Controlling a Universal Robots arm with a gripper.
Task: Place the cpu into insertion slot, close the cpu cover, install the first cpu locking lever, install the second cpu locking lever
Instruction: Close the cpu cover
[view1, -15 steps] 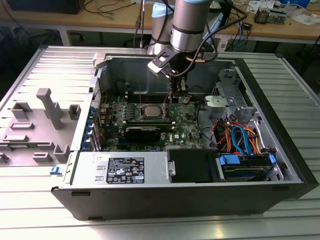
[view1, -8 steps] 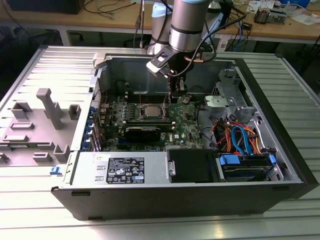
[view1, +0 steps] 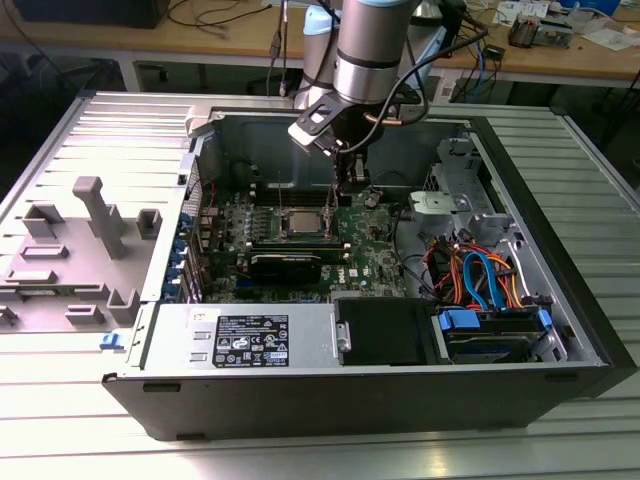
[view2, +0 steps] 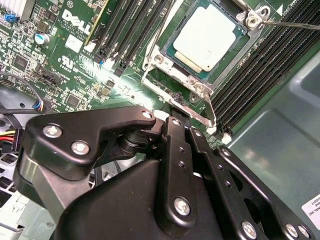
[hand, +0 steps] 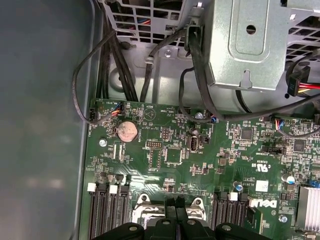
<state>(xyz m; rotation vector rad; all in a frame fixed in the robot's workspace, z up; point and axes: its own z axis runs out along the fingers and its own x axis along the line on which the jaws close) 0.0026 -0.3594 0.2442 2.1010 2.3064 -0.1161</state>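
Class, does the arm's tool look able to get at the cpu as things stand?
Probably yes: the tool hangs just beside the cpu in the open case, with nothing between them; only the cpu cover stands open at its side.

Count, this moment:
- robot arm (view1: 372, 50): 1
- open computer case (view1: 350, 405): 1
- green motherboard (hand: 210, 172): 1
- cpu (view2: 210, 37): 1
- cpu cover (view2: 176, 76): 1
- coin cell (hand: 126, 131): 1
- power supply (view1: 250, 338): 1
- grey moulded fixture (view1: 95, 215): 1
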